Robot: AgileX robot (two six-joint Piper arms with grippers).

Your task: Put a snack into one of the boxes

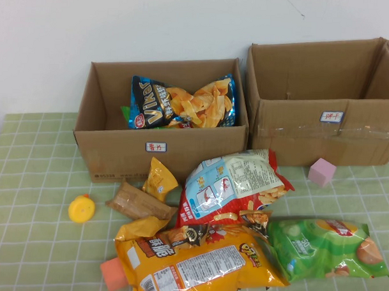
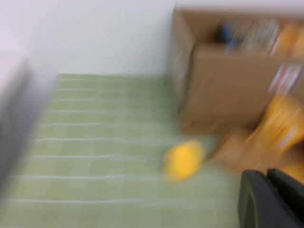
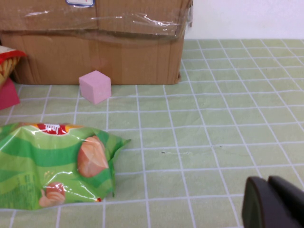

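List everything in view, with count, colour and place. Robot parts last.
cardboard boxes: 2, brown, side by side at the table's far edge, left box and right box
blue chip bag: 1, blue and yellow, inside the left box
orange snack bag: 1, near edge
red and white snack bag: 1, centre
green snack bag: 1, near right
small yellow packets: 2, before the left box
brown packet: 1, between them
yellow toy: 1, left
pink cube: 1, before the right box
orange block: 1, near left
left pincer: 1, dark, above the table's left
right pincer: 1, dark, above the table's right
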